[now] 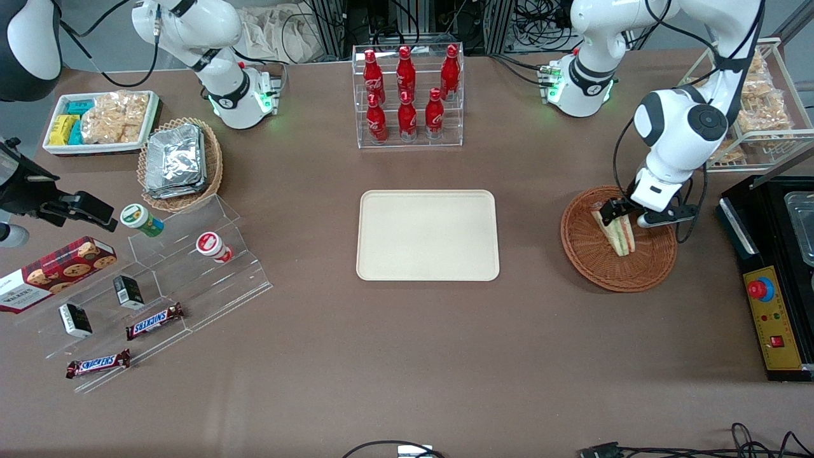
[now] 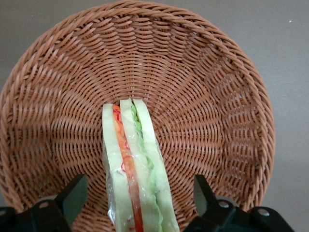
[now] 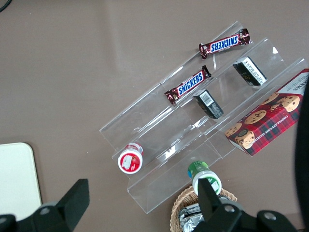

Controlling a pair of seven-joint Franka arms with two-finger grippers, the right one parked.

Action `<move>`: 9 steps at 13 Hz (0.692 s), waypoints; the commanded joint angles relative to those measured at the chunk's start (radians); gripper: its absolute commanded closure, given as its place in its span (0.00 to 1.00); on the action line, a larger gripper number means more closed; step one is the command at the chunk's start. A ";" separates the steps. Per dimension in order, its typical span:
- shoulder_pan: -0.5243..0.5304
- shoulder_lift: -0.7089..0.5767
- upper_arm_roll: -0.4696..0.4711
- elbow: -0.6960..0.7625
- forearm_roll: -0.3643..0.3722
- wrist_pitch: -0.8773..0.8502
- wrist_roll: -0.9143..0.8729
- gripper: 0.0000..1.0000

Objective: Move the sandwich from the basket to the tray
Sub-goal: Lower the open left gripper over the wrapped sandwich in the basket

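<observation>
**Gripper straddles sandwich in basket**

Wrist view, nearest first: two black fingers [image 2: 72, 195] stand spread apart, one on each side of the sandwich [image 2: 135, 169], not touching it, seemingly lined up to close on its bread faces. It stands on edge in the basket [image 2: 217, 96], filling layers showing. From the front, the gripper [image 1: 620, 215] is over the basket. The tray [image 1: 427, 235] lies mid-table, bare.

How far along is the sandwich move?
Early. Done: the left hand is over the basket, fingers open either side of the sandwich. In hand: nothing gripped yet. Left: close, lift, carry to the tray, which holds nothing.
</observation>
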State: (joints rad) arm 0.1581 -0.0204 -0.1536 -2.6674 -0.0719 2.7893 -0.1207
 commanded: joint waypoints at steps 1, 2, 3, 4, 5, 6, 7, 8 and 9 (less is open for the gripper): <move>0.012 0.037 -0.006 -0.032 -0.009 0.116 0.054 0.06; 0.012 0.046 -0.006 -0.034 -0.009 0.137 0.079 0.16; 0.011 0.046 -0.006 -0.034 -0.011 0.138 0.081 0.39; 0.011 0.042 -0.006 -0.035 -0.011 0.136 0.079 0.60; 0.012 0.040 -0.006 -0.037 -0.011 0.136 0.076 0.70; 0.012 0.039 -0.006 -0.039 -0.011 0.136 0.076 0.75; 0.012 0.033 -0.006 -0.045 -0.012 0.134 0.075 0.76; 0.012 0.027 -0.006 -0.043 -0.012 0.130 0.070 0.76; 0.012 -0.004 -0.006 -0.040 -0.012 0.098 0.069 0.77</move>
State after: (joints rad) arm 0.1603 0.0317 -0.1536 -2.6853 -0.0733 2.8985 -0.0655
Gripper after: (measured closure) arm 0.678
